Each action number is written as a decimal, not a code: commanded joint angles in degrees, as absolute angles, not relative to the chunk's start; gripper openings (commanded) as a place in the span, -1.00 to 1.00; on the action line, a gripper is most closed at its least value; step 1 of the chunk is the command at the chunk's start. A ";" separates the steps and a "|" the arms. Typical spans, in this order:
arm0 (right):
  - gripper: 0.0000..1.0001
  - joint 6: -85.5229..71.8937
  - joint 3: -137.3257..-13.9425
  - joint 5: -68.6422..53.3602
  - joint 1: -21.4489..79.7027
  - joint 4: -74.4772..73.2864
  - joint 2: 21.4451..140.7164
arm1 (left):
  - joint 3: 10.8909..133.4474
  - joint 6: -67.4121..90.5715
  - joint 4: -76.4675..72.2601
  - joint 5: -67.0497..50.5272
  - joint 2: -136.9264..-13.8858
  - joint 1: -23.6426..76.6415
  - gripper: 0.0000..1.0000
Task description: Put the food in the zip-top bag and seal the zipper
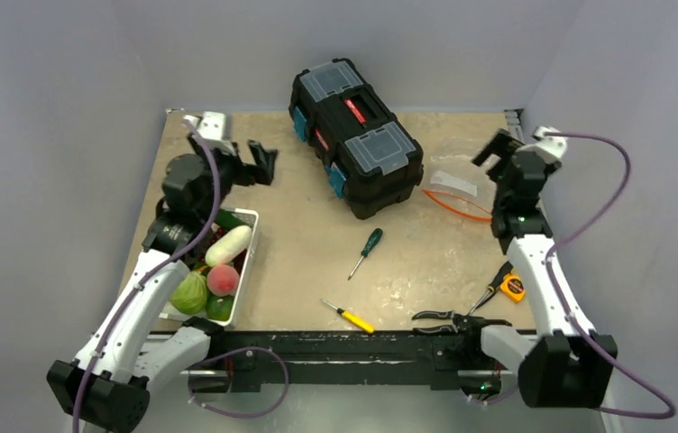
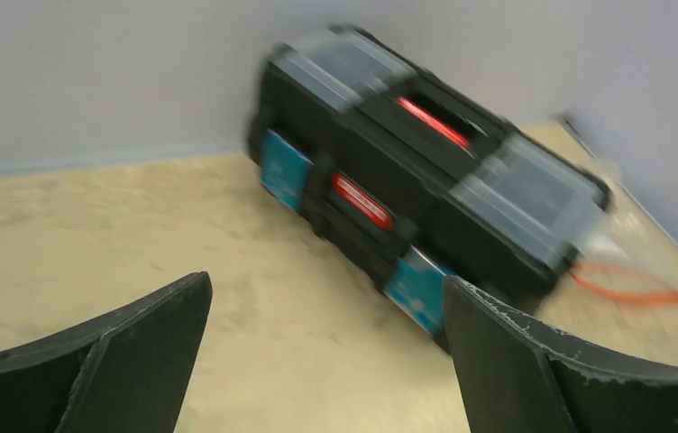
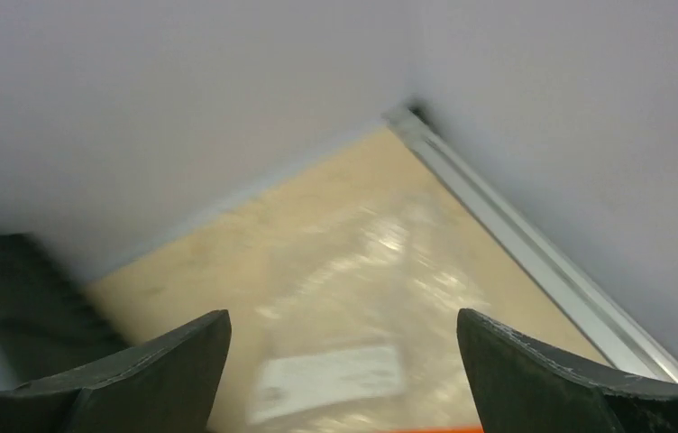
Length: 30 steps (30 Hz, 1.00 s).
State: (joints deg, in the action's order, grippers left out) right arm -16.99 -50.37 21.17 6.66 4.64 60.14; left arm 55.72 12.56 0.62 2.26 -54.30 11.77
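Note:
The food lies in a white basket (image 1: 251, 244) at the left: a white radish (image 1: 228, 245), a pale green cabbage (image 1: 189, 293), a pink peach (image 1: 222, 280) and a green round fruit (image 1: 220, 308). The clear zip-top bag (image 1: 453, 180) lies flat at the far right, its orange-red zipper (image 1: 457, 206) along the near side. My left gripper (image 1: 259, 162) hangs open above the table beyond the basket, holding nothing (image 2: 326, 361). My right gripper (image 1: 495, 153) stands open above the bag (image 3: 389, 271), with the bag's white label (image 3: 331, 379) below it.
A black toolbox (image 1: 356, 135) sits at the back centre, between the grippers (image 2: 426, 171). A green-handled screwdriver (image 1: 367, 251), a yellow-handled screwdriver (image 1: 349, 316), pliers (image 1: 448, 317) and a yellow tape measure (image 1: 513, 287) lie toward the near edge. Grey walls close in on three sides.

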 commanded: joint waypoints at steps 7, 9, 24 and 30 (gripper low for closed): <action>0.98 -40.68 -33.45 7.93 -7.01 4.92 54.93 | 60.57 13.90 11.75 3.64 -50.04 21.12 1.00; 0.97 -41.60 -30.93 4.41 -7.68 8.99 54.46 | 60.48 13.60 11.74 3.76 -49.87 21.41 1.00; 0.97 -54.35 -22.29 -14.57 -16.71 25.20 63.44 | 60.29 12.37 11.70 4.68 -49.36 23.90 1.00; 0.98 -65.88 -18.33 -11.59 -16.97 36.43 70.29 | 60.29 12.92 11.71 3.99 -49.51 23.99 1.00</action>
State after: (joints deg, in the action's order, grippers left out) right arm -56.16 -20.84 -11.70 -16.53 25.04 66.78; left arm 58.39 12.84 12.56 4.49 -49.84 23.70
